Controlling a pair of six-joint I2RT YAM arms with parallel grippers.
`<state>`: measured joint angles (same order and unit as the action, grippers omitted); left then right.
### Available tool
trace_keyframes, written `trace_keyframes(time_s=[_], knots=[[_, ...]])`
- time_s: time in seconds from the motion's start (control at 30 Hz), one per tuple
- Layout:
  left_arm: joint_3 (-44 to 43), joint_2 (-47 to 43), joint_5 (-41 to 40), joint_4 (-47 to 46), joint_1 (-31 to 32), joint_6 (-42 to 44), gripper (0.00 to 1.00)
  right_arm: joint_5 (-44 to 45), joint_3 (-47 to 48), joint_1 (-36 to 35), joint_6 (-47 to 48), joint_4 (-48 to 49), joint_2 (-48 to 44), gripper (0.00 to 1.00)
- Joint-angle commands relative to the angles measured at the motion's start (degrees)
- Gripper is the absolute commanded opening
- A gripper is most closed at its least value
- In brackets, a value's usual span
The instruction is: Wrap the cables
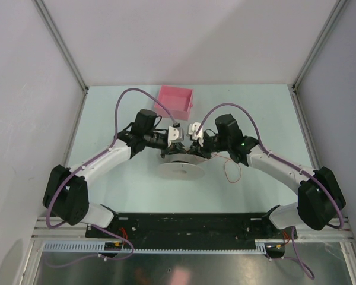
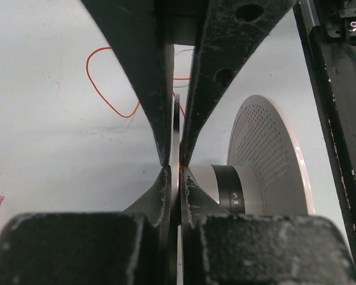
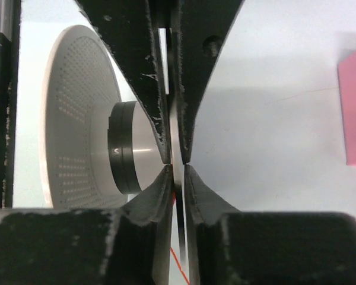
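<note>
Cables: one hair-thin red wire (image 1: 226,172), mostly loose on the table (image 1: 142,199) just right of the spool (image 1: 181,170), between it and the right arm (image 1: 279,167).

Table pale green, walled in by white panels. Left arm (image 1: 101,161) and right arm reaching in from the near corners, wrists bent toward each other over the middle. Purple hoses (image 1: 129,95) arching above both.

Spool white, near the table's middle, directly under the two wrists. From the wrist views: a wide perforated flange, a silvery hub with a black band, and a second flange seen edge-on as a thin blade. Pink box (image 1: 177,101) behind the spool, toward the far edge, apart from it.

Left gripper (image 2: 177,161) pressed together on that thin flange, fingers (image 2: 154,89) touching it on both sides; a short red streak of wire right at the pinch. Right gripper (image 3: 177,161) slightly open around the thin flange, its tips close to the left one's above the spool; a bit of red wire showing low between its fingers.

Wire in the left wrist view lying flat on the table beyond the fingers as a single open loop. Cannot tell whether any turns sit on the hub.
</note>
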<state>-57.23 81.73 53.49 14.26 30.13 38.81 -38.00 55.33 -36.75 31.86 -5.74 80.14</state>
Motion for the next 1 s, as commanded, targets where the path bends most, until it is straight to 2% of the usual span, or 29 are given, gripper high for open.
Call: trace_keyframes(time_s=[0.0, 0.07, 0.1, 0.17, 0.33, 0.47, 0.6, 0.67, 0.8, 0.97], knots=[[-1.5, -1.7, 2.1, -1.4, -1.3, -0.5, 0.00, 1.1, 3.0, 1.6, -1.0, 1.8, -0.4, 0.31], [-1.7, -2.1, 2.9, -1.4, -2.7, -1.2, 0.00, 1.1, 3.0, 2.8, -1.3, 0.5, -1.0, 0.54], [-1.9, -2.2, 3.5, -1.4, -3.6, -2.3, 0.00, 0.8, 3.0, 3.6, -1.2, -0.6, -1.2, 0.61], [-2.3, -2.3, 3.9, -1.4, -5.2, -3.8, 0.00, 0.0, 3.0, 5.9, -0.5, -3.1, -1.7, 0.67], [-0.9, -4.3, 3.3, -1.3, -8.4, -4.0, 0.00, -1.2, 3.0, 13.2, 1.9, -7.0, -1.5, 0.74], [-1.5, -7.5, 1.4, -1.3, -9.8, -4.9, 0.00, -1.0, 3.0, 18.2, -0.5, -4.0, -1.7, 0.81], [-3.0, -11.0, 1.3, -1.3, -11.0, -7.1, 0.00, -2.1, 3.0, 19.8, -3.3, -0.8, -2.7, 0.89], [-3.3, -12.4, 2.2, -1.3, -11.4, -7.3, 0.00, -4.8, 3.0, 19.6, -0.8, -1.4, -2.9, 0.93], [-2.8, -14.2, 3.1, -1.3, -11.6, -6.0, 0.00, -6.5, 3.0, 17.3, 4.8, -1.8, -3.2, 0.93], [-2.6, -14.6, 3.9, -1.0, -11.6, -4.2, 0.00, -7.4, 3.0, 12.8, 20.1, -5.9, -3.9, 0.93]])
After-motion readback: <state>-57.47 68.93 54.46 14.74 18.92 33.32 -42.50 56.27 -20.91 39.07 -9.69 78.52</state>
